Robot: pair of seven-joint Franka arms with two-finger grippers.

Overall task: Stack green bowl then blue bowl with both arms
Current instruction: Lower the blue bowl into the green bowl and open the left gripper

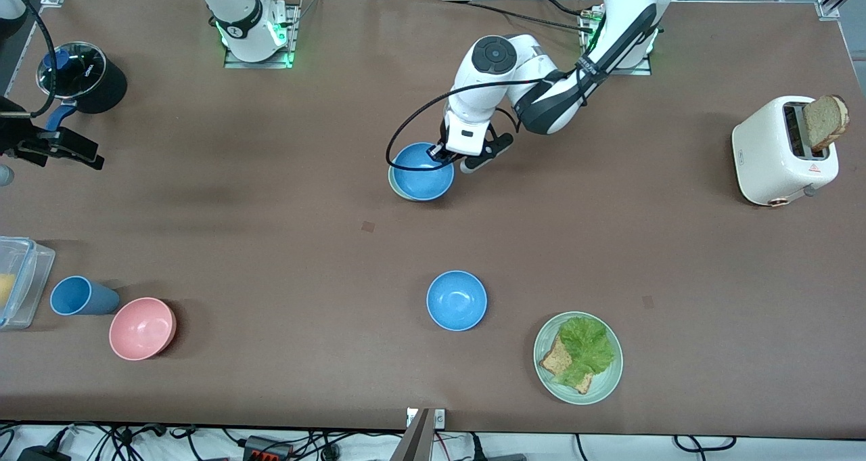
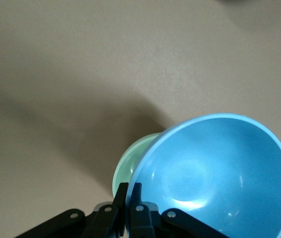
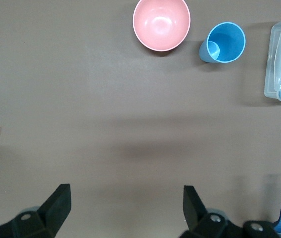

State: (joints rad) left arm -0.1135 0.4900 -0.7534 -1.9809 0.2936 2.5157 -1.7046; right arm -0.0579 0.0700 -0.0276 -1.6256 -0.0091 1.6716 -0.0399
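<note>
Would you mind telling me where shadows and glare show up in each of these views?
Front view: soft shadows lie beside the toaster and pink bowl. Left wrist view: a broad dark shadow falls on the table by the green bowl; the blue bowl, pinched by the left tool, shows pale highlights. Right wrist view: faint shadow bands cross the table.

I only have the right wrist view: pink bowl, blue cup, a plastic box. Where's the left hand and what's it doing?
Observer: The left hand is shut on the rim of a blue bowl, near the middle of the table.
Operator: Is the green bowl around?
Observer: Yes, the green bowl sits right under that blue bowl, only its edge showing.
Operator: Any other blue bowl?
Observer: A second blue bowl stands alone, nearer the front camera, beside a plate with lettuce and toast.
Operator: And my right hand?
Observer: The right hand is open, waiting over bare table at the right arm's end.
</note>
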